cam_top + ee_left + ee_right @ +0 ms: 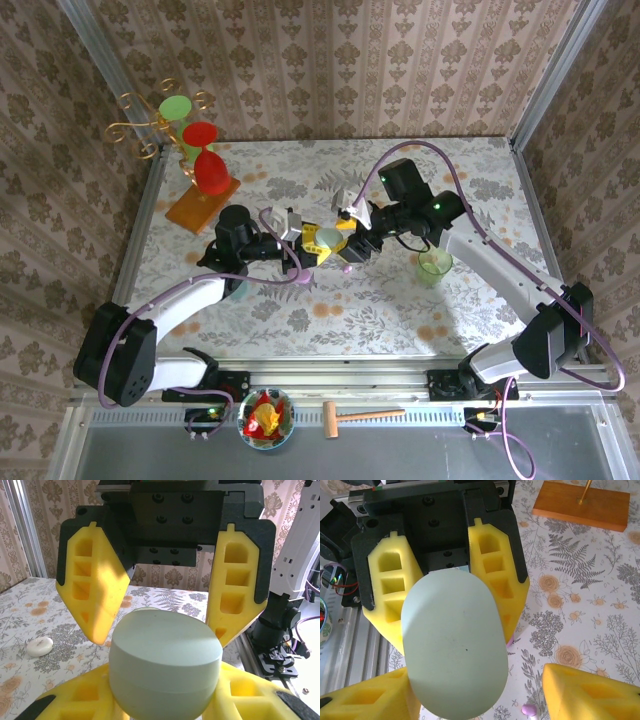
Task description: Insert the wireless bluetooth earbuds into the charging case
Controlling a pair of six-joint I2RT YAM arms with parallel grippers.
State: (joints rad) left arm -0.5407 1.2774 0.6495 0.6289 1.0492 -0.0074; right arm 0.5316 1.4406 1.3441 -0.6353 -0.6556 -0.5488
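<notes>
Pinching the case (165, 675) across its narrow sides, the left end effector (454, 615) holds it in the air over the middle of the counter (480, 200). The right end effector (160, 630) faces it with its jaws spread to either side of the shell and apparently not yet pressing on it. The case is a smooth, pale mint oval that looks hard, light and slippery. Its lid seems closed, since no well for a bud is visible. That suggests it needs a firm hold low on the body, leaving the top free to be lifted. The lilac bud (529, 710) lies on the counter just under the two end effectors, apart from the case. It is tiny, rounded and probably almost weightless. I judge that it could squirt out from between such broad yellow fingertips or roll when nudged, so the best hold is across its widest part, low and square, with a gentle squeeze. A small white oval (40, 646) rests on the counter farther off, and I cannot tell whether it is the pale bud. By count there is one case, one lilac bud, one white oval and two end effectors. Away from the work stand one green cup (434, 266), one stand (203, 205) with red and green glasses, one wooden mallet (360, 413) and one bowl (241, 418).
</notes>
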